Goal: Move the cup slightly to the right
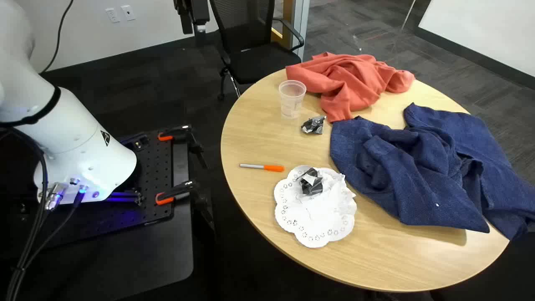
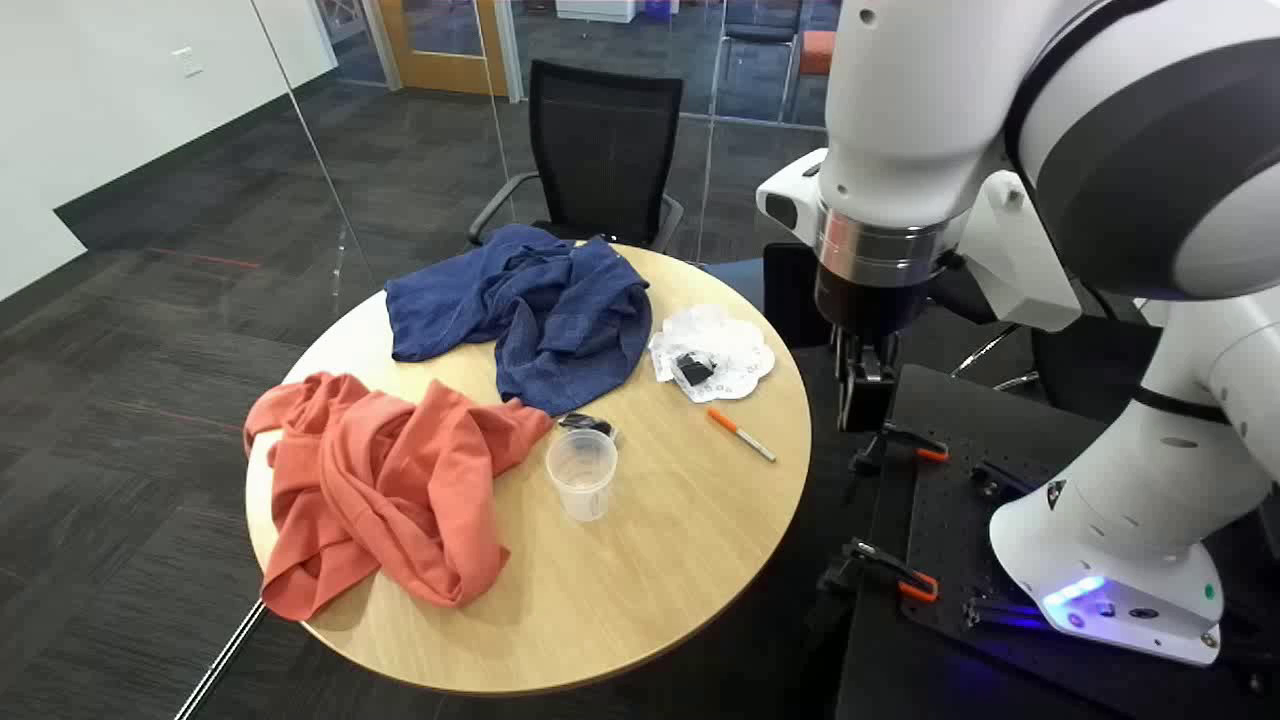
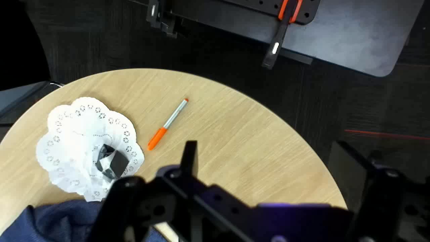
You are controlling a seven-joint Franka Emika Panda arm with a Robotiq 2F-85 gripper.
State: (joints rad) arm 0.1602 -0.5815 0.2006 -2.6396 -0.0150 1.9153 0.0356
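Note:
The cup [image 1: 291, 100] is translucent and pale, and stands upright on the round wooden table, close to the red cloth. It also shows in an exterior view [image 2: 582, 480], mouth up. It is out of view in the wrist view. My gripper [image 3: 267, 148] is open, its two black fingers wide apart with nothing between them. In an exterior view the gripper [image 2: 865, 390] hangs beside the table's edge on the robot's side, well apart from the cup. Only part of the gripper [image 1: 193, 25] shows at the top of an exterior view.
A crumpled dark wrapper [image 1: 313, 125] lies close to the cup. A red cloth [image 1: 349, 81] and a blue cloth [image 1: 413, 167] cover much of the table [image 1: 259, 200]. An orange marker [image 3: 167, 124] and a white doily [image 3: 67, 134] with a dark object [image 3: 112, 163] lie there too.

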